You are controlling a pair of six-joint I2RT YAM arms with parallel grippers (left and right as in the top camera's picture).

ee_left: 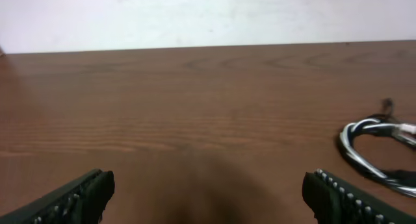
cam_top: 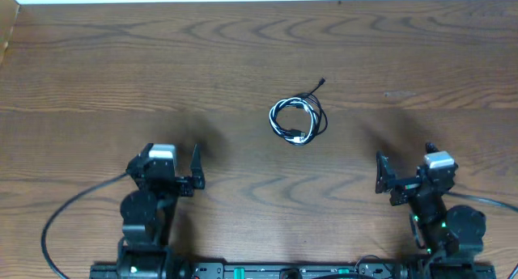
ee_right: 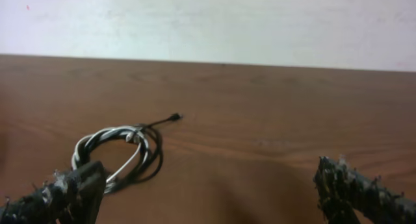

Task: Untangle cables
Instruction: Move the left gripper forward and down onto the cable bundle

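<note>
The cables [cam_top: 297, 120] lie as one small coil of black and white cord wound together on the wooden table, with a black plug end sticking out toward the back right. The coil also shows at the right edge of the left wrist view [ee_left: 377, 149] and at the left of the right wrist view [ee_right: 120, 154]. My left gripper [cam_top: 197, 167] is open and empty, near the front left, well short of the coil. My right gripper [cam_top: 380, 172] is open and empty at the front right, also apart from the coil.
The wooden table [cam_top: 162, 61] stretches to a pale wall at the back. Thick black arm wires [cam_top: 61, 210] loop at the front left and front right by the arm bases.
</note>
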